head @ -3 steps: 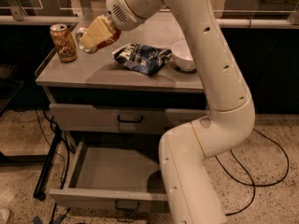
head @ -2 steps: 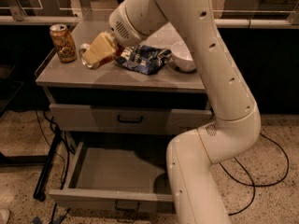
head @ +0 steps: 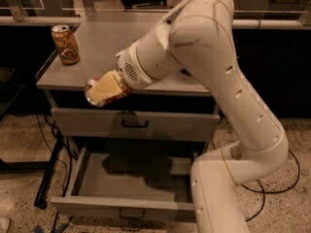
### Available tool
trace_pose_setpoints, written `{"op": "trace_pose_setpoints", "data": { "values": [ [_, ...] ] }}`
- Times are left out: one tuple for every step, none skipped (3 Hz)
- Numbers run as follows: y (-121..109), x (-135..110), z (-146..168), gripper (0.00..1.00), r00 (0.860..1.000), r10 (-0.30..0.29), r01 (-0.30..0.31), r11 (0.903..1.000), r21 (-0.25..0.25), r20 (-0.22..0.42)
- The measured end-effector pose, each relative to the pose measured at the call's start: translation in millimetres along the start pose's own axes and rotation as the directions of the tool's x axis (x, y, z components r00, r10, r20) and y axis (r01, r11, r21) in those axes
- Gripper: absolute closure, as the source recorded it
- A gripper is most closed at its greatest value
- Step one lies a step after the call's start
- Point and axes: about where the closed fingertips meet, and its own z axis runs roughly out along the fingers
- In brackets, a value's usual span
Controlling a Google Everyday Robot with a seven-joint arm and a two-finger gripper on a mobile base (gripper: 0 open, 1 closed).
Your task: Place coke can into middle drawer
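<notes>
The hand (head: 100,90) is grasping the small red-orange coke can (head: 119,96) sideways above the open shallow grey metal middle drawer (head: 121,207); dropping from here is risking it bouncing out

Gripper (head: 99,92) clamped on coke can (head: 118,96) off the countertop (head: 121,38) edge, free air straight below, middle drawer (head: 146,178) open underneath, upper drawer front (head: 170,125) close behind
</notes>
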Motion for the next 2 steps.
{"op": "trace_pose_setpoints", "data": {
  "values": [
    [9.6,-1.6,-1.8,1.0,0.999,0.024,-0.024,0.9996,-0.012,0.026],
    [11.1,-6.0,0.5,1.0,0.999,0.027,-0.026,0.9994,-0.022,0.04]
  ]
}}
